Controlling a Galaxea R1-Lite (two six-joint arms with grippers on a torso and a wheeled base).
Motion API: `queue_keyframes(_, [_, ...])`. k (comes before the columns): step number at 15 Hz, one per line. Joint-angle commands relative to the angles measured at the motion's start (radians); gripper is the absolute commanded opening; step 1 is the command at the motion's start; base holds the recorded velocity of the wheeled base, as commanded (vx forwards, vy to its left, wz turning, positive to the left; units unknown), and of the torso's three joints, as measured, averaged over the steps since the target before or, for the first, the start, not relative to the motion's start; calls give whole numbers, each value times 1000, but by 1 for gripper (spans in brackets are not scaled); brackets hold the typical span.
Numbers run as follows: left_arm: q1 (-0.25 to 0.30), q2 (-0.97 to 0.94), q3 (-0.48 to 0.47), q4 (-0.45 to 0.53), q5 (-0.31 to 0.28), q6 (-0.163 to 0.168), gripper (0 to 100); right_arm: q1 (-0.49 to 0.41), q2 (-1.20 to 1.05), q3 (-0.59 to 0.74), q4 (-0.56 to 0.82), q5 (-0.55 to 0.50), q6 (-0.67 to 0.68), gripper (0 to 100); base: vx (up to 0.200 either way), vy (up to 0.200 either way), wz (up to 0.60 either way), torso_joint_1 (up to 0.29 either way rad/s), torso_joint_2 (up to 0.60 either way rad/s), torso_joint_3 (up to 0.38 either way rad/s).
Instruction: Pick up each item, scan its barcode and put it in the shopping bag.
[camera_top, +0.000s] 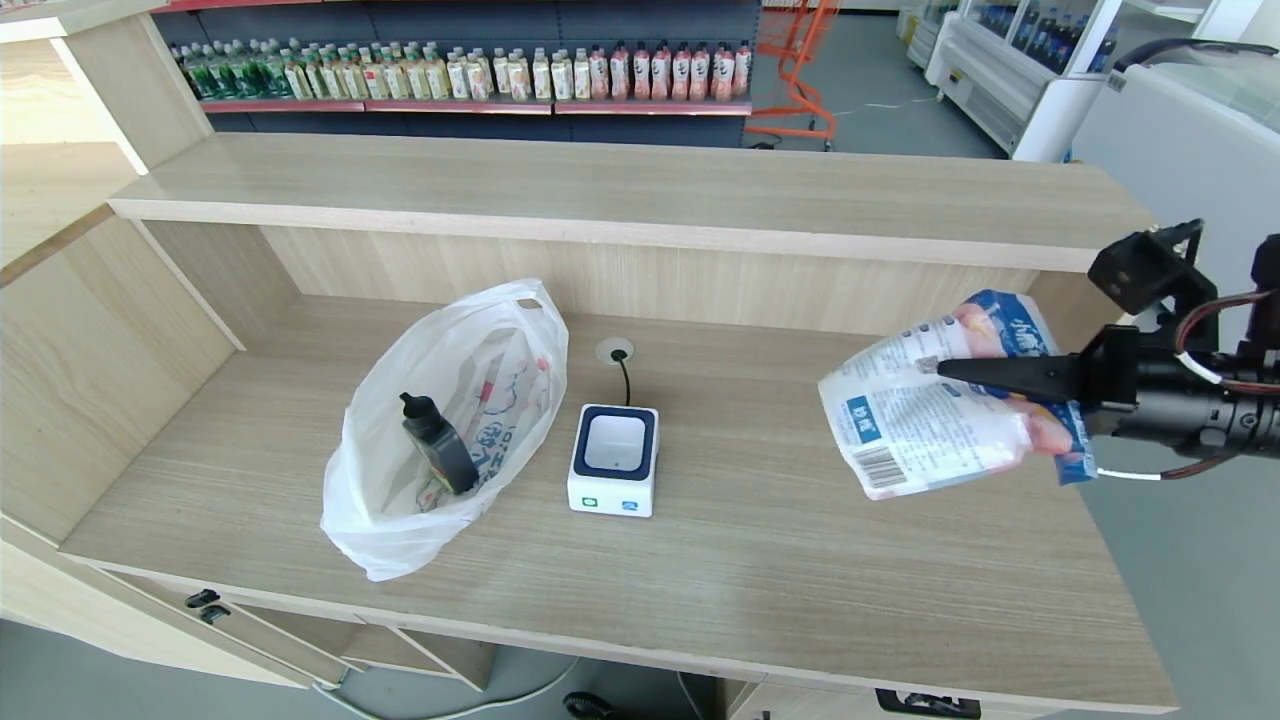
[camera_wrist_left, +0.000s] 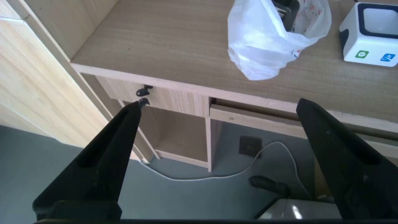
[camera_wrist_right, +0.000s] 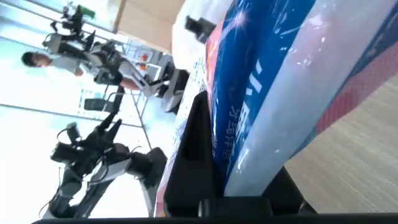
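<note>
My right gripper (camera_top: 945, 367) is shut on a white and blue packet (camera_top: 930, 420), held in the air above the right part of the counter, its barcode at the lower corner facing me. The packet (camera_wrist_right: 280, 81) presses close against one black finger (camera_wrist_right: 196, 155) in the right wrist view. The white barcode scanner (camera_top: 613, 471) stands mid-counter, left of the packet. The white shopping bag (camera_top: 440, 420) lies open left of the scanner with a dark bottle (camera_top: 437, 443) inside. My left gripper (camera_wrist_left: 217, 155) hangs open and empty above the counter's front edge, near the bag (camera_wrist_left: 267, 37) and the scanner (camera_wrist_left: 370, 31).
The wooden counter (camera_top: 700, 560) has a raised back ledge and a side wall on the left. A cable runs from the scanner to a grommet (camera_top: 614, 350). Drink shelves and freezers stand beyond the counter. Bare counter lies between scanner and packet.
</note>
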Motion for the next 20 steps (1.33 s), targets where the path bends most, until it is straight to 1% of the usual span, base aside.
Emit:
queue_keyframes(1, [0,0,0,0,0,0,100,59,-122,4,29,70,2,0,0,0,0,0,0,0])
queue_keyframes(4, [0,0,0,0,0,0,100,195,-177,16,80,73,40,0,0,0,0,0,0,0])
queue_keyframes(7, [0,0,0,0,0,0,100,247,-180,16,97,70,71,0,0,0,0,0,0,0])
queue_keyframes(9, [0,0,0,0,0,0,100,253,-188,12,97,70,105,0,0,0,0,0,0,0])
queue_keyframes(15, [0,0,0,0,0,0,100,252,-217,26,97,68,106,0,0,0,0,0,0,0])
queue_keyframes(20, [0,0,0,0,0,0,100,269,-231,35,97,68,105,0,0,0,0,0,0,0])
